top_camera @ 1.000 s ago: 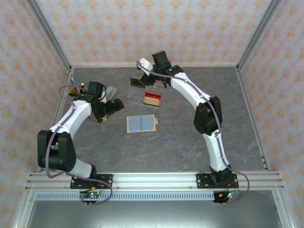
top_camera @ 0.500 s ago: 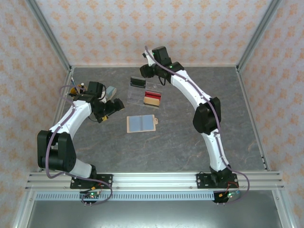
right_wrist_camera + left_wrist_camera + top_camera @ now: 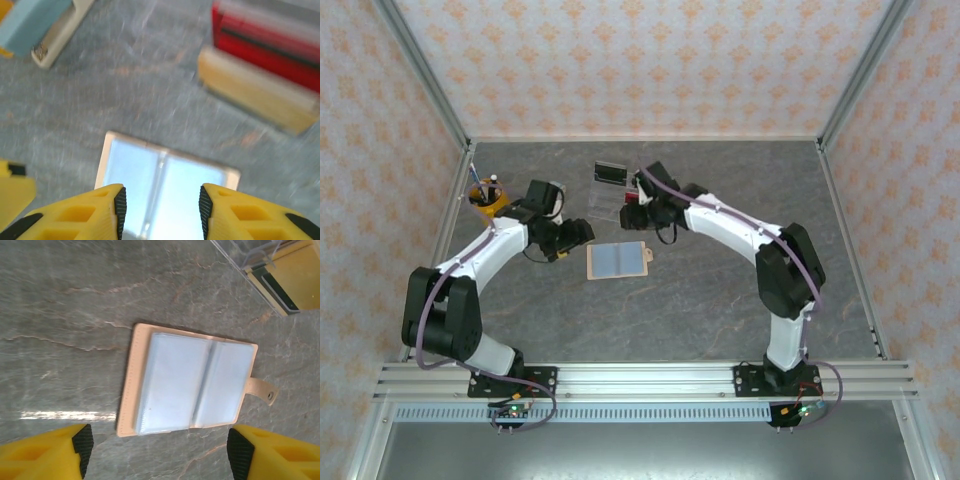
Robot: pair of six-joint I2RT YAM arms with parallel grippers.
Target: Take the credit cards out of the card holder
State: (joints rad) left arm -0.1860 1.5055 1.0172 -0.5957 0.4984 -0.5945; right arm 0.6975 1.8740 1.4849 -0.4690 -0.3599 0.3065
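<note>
Left gripper point(image 3: 160, 452) and right gripper point(image 3: 161, 202) spread by the open card holder point(image 3: 192, 387) on grey marbled tabletop point(image 3: 700, 310); floral walls point(image 3: 620, 60), clear tray point(image 3: 607, 205) beyond.

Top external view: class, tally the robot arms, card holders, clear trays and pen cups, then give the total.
Robot arms: 2 (left arm, right arm)
Card holder: 1
Clear tray: 1
Pen cup: 1
Total: 5

Top view high overhead, facing down on table point(image 3: 720, 300); both wrist views close, downward, share open card holder point(image 3: 190, 385).
</note>
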